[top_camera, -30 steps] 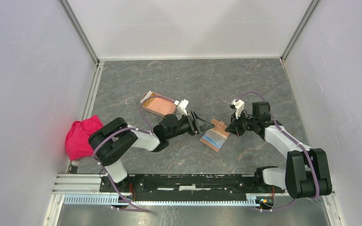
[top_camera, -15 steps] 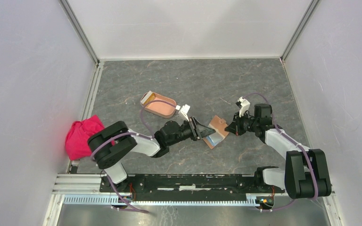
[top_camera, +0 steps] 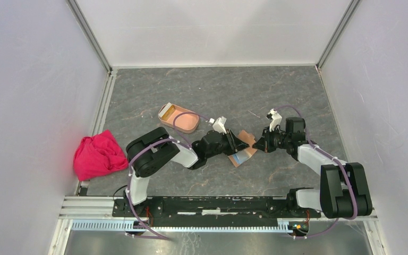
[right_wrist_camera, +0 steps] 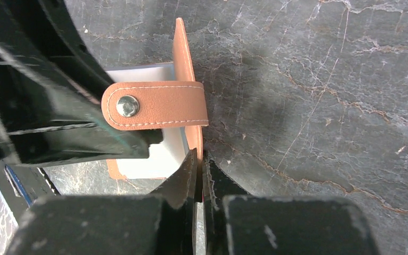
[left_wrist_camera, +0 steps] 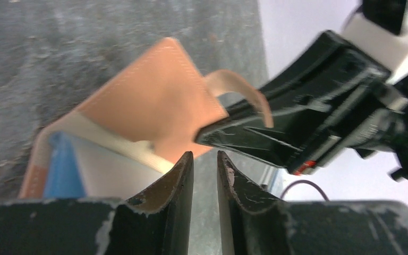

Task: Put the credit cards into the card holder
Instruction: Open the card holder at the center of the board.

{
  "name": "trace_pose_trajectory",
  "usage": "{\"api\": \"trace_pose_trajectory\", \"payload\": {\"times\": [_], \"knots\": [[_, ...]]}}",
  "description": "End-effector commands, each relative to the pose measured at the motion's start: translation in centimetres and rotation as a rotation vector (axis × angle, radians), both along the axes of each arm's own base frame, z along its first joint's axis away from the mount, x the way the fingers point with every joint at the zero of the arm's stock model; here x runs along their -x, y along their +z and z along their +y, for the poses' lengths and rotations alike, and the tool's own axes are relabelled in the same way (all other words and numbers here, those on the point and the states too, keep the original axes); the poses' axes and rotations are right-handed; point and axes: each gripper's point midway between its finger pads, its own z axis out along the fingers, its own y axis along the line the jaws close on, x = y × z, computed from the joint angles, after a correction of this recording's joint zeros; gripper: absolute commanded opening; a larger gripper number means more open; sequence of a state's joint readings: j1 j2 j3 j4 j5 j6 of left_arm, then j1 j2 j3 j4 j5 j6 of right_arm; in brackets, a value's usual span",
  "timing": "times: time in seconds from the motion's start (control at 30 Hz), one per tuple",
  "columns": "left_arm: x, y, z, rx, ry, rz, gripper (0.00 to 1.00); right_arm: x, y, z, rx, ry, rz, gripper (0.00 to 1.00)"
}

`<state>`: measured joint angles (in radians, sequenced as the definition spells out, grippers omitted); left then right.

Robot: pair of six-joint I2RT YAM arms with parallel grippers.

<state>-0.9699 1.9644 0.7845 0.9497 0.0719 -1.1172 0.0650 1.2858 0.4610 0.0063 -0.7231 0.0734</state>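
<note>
The credit cards (left_wrist_camera: 106, 172), tucked in the wallet (left_wrist_camera: 154, 95) whose flap the right gripper (right_wrist_camera: 199, 159) clamped, looked stiff, light and slick, best pinched at their exposed edge by the left gripper (left_wrist_camera: 204, 159), its jaws narrowly parted and empty

No readable text, label or number shows anywhere

Dark grey, veined tabletop (top_camera: 202, 87) enclosed on three sides by plain pale walls (top_camera: 212, 29); aluminium rail (top_camera: 85, 204) along the near edge; even light.

Left fingers (left_wrist_camera: 171, 191) narrowly apart, right fingers (right_wrist_camera: 183, 180) pinched together, the pairs facing, tips close
</note>
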Motion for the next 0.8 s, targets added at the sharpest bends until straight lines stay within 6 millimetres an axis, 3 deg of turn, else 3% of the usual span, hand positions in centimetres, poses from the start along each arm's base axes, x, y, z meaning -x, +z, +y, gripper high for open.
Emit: {"api": "trace_pose_trajectory", "payload": {"times": [0.0, 0.13, 0.3, 0.4, 0.5, 0.63, 0.77], "knots": [[-1.3, -5.0, 1.5, -0.179, 0.073, 0.079, 0.31, -0.6, 0.3, -0.1, 0.008, -0.003, -0.033, 0.07], [-1.9, -6.7, 2.2, -0.223, 0.104, 0.108, 0.33, -0.6, 0.2, -0.3, 0.019, -0.006, -0.036, 0.11], [-2.8, -7.4, 2.8, -0.261, 0.112, 0.113, 0.38, -1.3, 0.1, -1.1, 0.072, -0.027, -0.057, 0.25], [-2.9, -8.3, 3.1, -0.305, 0.105, 0.124, 0.41, -2.1, 0.1, -2.6, 0.145, -0.081, -0.071, 0.39], [-2.8, -9.2, 3.5, -0.331, 0.095, 0.147, 0.43, -3.3, 0.7, -4.5, 0.247, -0.128, -0.142, 0.46], [-2.6, -10.2, 3.8, -0.379, 0.073, 0.165, 0.44, -4.2, 3.5, -5.1, 0.283, -0.113, -0.281, 0.49], [-2.5, -10.5, 3.5, -0.414, 0.032, 0.162, 0.44, -2.1, 8.0, -1.8, 0.227, 0.22, -0.562, 0.5]]}}
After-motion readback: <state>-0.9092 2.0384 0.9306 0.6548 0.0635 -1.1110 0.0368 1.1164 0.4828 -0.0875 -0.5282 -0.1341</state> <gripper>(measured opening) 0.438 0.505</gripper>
